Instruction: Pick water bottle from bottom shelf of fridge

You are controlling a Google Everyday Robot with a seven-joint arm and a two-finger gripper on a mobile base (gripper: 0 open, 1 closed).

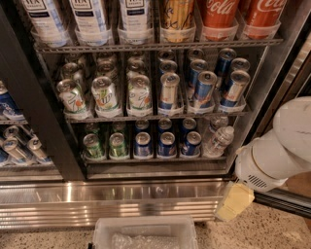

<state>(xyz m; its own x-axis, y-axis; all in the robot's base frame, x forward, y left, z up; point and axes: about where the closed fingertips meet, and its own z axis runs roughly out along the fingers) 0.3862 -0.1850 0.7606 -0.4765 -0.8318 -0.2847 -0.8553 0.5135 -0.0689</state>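
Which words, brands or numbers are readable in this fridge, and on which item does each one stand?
"Cola", partly cut off: red cans, top rack.
"7", blurred: green-and-white cans, middle rack.
Letters on the tall labelled bottles: too blurred to read.
On the bottom shelf, small cans and water bottle: nothing readable.
The gripper, low right before the steel base: no text.

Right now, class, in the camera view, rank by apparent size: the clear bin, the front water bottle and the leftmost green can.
1. clear bin, though it is nearest the camera.
2-3. water bottle and green can: nearly alike, unranked.
The gripper hangs lower right, below the bottom shelf, outside the fridge.
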